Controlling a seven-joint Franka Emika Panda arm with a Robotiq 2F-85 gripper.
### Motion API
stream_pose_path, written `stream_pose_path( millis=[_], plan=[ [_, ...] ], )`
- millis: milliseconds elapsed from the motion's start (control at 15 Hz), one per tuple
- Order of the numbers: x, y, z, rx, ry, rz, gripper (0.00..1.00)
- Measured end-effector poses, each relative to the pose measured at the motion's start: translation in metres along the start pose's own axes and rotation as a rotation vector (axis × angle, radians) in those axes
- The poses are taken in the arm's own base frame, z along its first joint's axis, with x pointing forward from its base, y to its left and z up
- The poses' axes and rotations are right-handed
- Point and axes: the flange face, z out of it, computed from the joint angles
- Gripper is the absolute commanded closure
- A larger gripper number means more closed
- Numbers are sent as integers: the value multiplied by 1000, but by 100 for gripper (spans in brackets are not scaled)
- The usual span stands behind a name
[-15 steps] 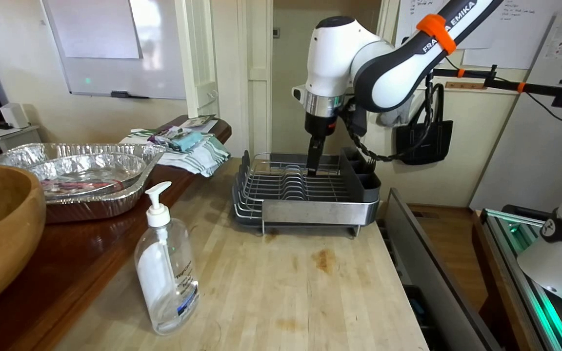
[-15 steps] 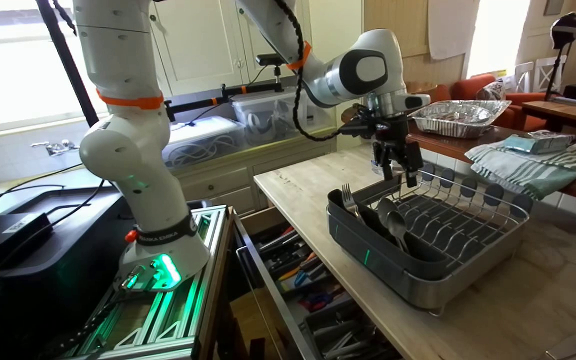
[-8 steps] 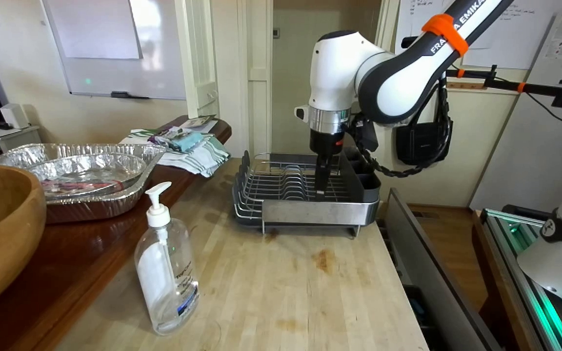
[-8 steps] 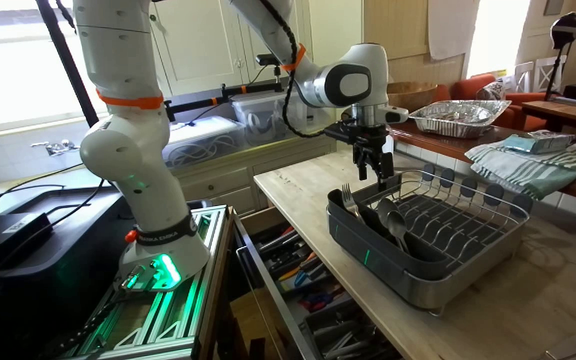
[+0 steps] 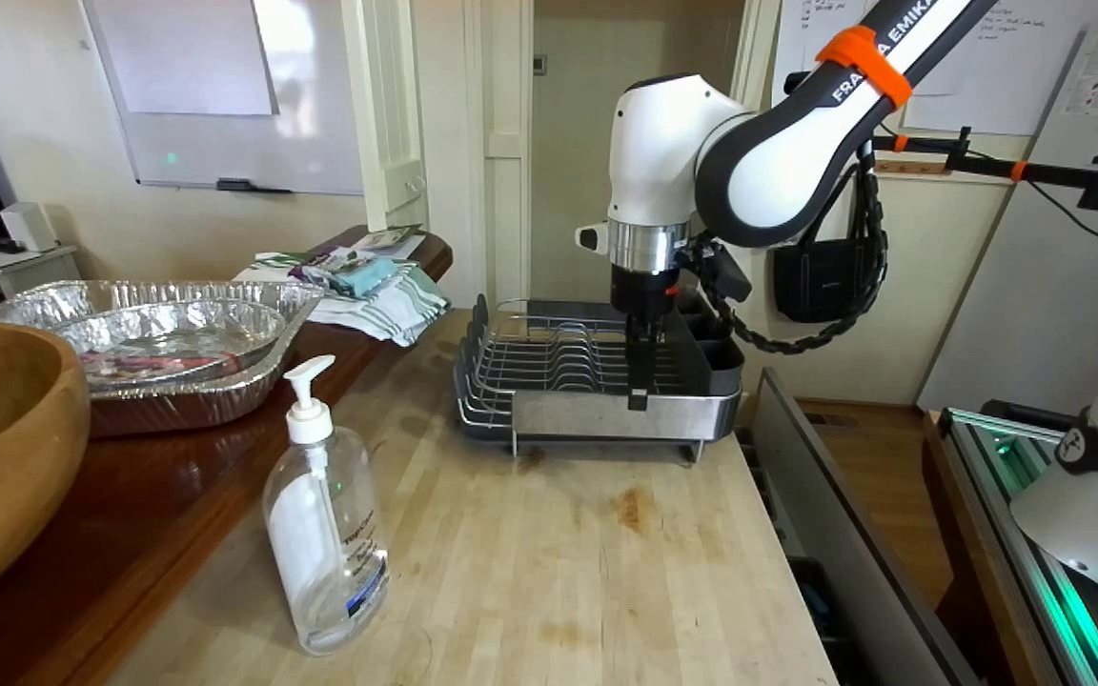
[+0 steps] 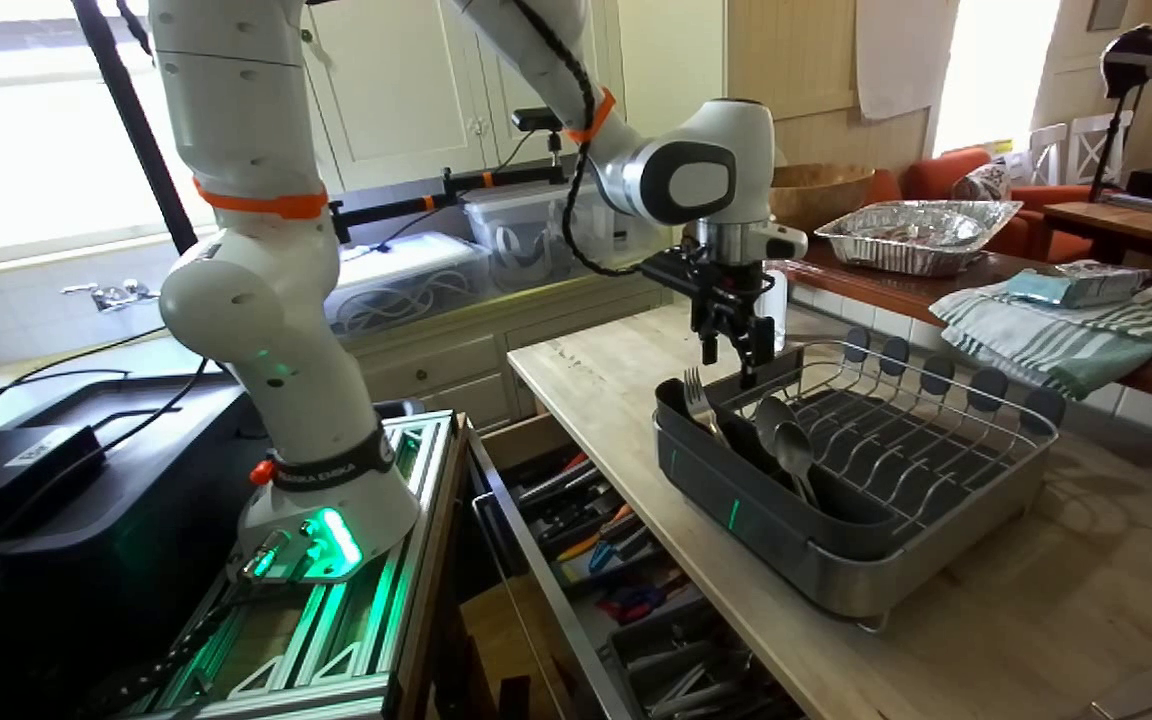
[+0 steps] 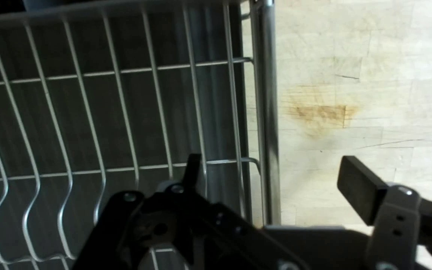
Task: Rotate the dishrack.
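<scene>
We note the black two-fingered pincer (image 7: 276, 180) spread wide, spanning, in the wrist view, one side wall of the rectangular grey-and-silver wire dishrack (image 5: 582, 416), which stands on the pale wooden counter (image 5: 549, 572). Contact: unclear.

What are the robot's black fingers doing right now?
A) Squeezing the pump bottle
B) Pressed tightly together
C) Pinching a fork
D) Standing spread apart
D: in the wrist view the end effector is open, one finger over the dishrack, the other over the wooden countertop.
</scene>
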Motion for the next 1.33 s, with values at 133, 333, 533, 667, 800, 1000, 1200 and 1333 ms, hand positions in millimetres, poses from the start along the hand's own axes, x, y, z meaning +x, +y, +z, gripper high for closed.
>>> stream_pose_path(
  millis=[133,333,533,667,800,1000,1200,1333],
  plan=[
    [0,1,3,2,-5,-45,55],
    [0,0,6,3,-6,-122,77],
    [0,-2,9,1,3,-219,99],
    [0,-3,10,-4,10,-304,100],
    [-1,-4,10,-4,11,-356,97],
    [-4,2,11,-5,8,-423,97],
    [-10,10,11,-10,1,-505,97],
    [-16,15,11,-17,-7,-566,97]
  ],
)
